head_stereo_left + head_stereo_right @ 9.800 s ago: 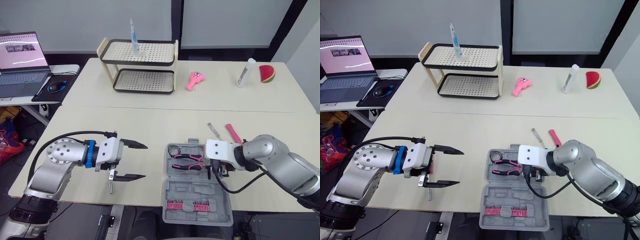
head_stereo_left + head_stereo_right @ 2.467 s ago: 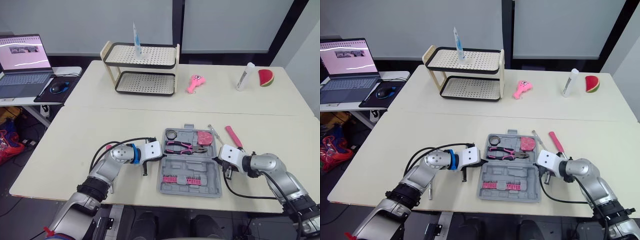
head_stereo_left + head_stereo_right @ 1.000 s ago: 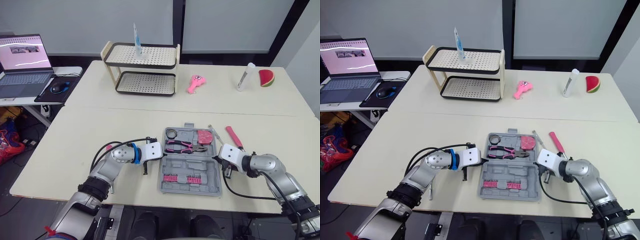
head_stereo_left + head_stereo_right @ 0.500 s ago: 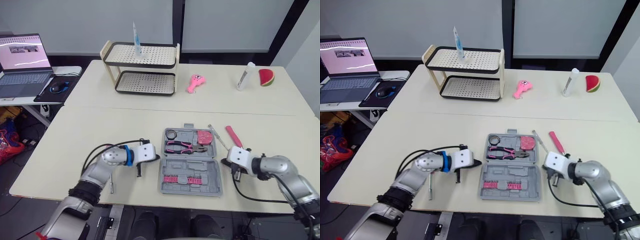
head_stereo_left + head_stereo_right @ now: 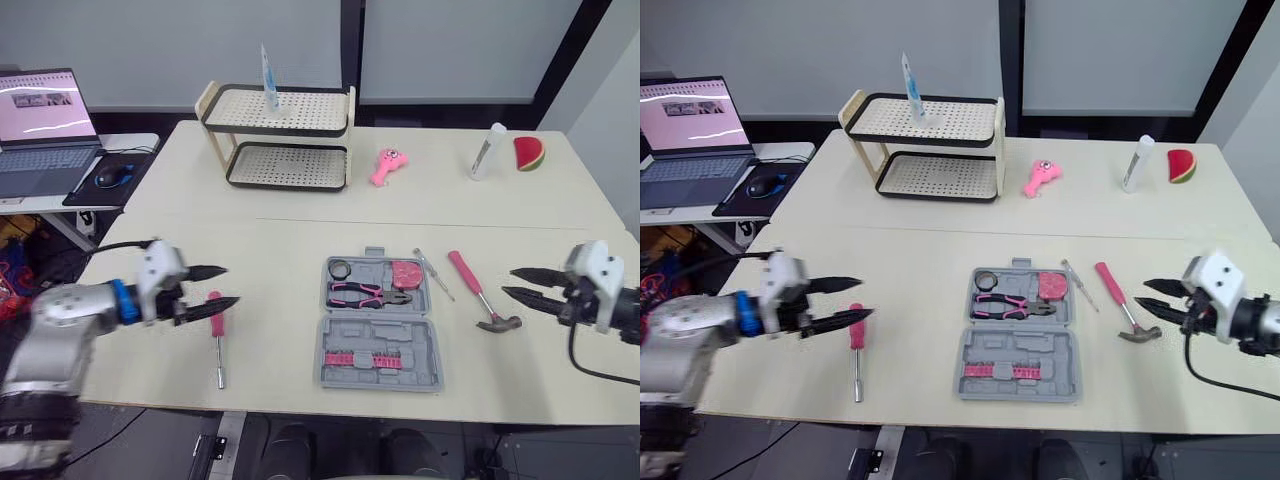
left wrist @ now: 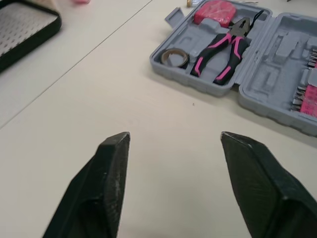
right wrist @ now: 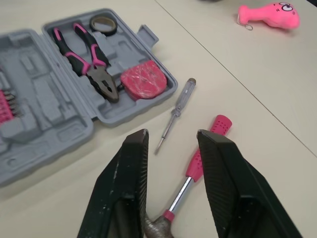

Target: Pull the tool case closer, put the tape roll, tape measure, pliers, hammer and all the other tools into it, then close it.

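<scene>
Grey open tool case (image 5: 402,338) holds tape roll (image 5: 340,268), pliers (image 5: 368,294), tape measure (image 5: 406,273).

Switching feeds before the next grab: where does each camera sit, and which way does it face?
Head eyes: on the head, facing forward and down over the open tool case; left pincer and right pincer show, open.
Left wrist: left arm, facing the pliers past its own fingers.
Right wrist: right arm, facing the hammer past its own fingers.
Wrist views share the case.
</scene>
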You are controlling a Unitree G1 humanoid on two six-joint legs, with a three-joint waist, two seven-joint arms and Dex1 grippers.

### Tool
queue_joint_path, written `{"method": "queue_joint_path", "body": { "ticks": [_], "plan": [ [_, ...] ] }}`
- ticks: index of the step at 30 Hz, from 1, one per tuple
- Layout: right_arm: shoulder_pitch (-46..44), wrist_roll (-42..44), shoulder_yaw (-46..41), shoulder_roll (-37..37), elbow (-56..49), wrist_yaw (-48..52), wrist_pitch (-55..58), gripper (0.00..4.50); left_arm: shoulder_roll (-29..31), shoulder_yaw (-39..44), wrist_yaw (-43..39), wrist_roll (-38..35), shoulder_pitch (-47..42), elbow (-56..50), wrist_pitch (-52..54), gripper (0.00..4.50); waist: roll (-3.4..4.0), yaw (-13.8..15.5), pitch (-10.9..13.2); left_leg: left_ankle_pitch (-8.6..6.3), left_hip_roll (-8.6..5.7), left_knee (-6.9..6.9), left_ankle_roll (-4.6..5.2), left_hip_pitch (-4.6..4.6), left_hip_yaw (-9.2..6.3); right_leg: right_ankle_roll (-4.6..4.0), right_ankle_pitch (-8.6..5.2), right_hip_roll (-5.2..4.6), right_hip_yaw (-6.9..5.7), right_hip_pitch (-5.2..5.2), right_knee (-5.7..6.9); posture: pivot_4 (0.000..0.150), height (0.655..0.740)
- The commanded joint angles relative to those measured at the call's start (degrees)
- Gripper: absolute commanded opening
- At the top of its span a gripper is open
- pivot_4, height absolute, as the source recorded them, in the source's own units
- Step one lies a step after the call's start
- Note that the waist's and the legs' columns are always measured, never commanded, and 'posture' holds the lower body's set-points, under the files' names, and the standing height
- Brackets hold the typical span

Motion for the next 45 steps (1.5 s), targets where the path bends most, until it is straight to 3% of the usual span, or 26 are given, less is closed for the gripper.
{"method": "queue_joint_path", "body": {
  "ticks": [1,5,9,31,39,45],
  "plan": [
    [1.32,1.68,-5.85,-2.57,2.24,1.85,0.17,2.57,3.84,7.06,-1.04,-1.57,2.39,4.48,0.73,4.40,0.01,0.13,0.01,0.00,-0.02,0.00,0.00,0.00,0.02,0.00,0.00,0.00,0.01,0.00,0.00,0.150,0.7400],
    [2.08,-1.11,-6.76,-4.00,9.75,2.63,-4.45,3.33,6.27,9.87,-0.93,0.91,5.19,14.07,-2.67,4.50,0.02,0.09,0.01,-0.01,-0.05,-0.04,0.02,0.07,0.09,0.00,0.00,-0.02,0.03,-0.02,0.00,0.150,0.7400],
    [2.00,-2.82,-5.39,-3.57,14.34,2.75,-8.48,4.49,6.01,10.51,-0.17,1.30,4.23,19.44,-4.87,4.50,0.02,0.08,0.04,-0.01,-0.03,-0.07,0.02,0.09,0.09,0.00,-0.01,-0.03,0.04,-0.03,0.02,0.150,0.7400],
    [4.48,-5.31,-4.00,-1.44,15.40,-2.28,-12.06,4.49,4.72,8.90,3.09,2.88,0.04,20.65,-7.06,4.50,0.03,-0.12,0.04,-0.01,0.00,-0.08,0.01,0.10,0.17,0.00,-0.01,-0.03,0.04,-0.06,0.05,0.150,0.7400],
    [3.45,-5.42,1.44,0.78,5.99,-6.59,-6.11,4.49,3.33,2.30,2.36,-1.69,-8.39,-2.39,3.79,4.50,0.02,0.27,0.04,0.00,-0.04,0.04,0.00,-0.07,0.08,0.00,0.00,-0.02,0.05,-0.04,0.05,0.150,0.7400],
    [-3.85,-6.18,8.74,3.36,3.05,-10.47,-1.33,4.49,-0.45,-7.90,-0.48,-2.30,-18.76,-12.01,6.77,4.50,0.02,-0.17,0.04,0.02,-0.02,0.03,-0.03,-0.09,0.12,0.00,0.00,0.19,0.03,-0.05,0.03,0.150,0.7400]
  ]
}}
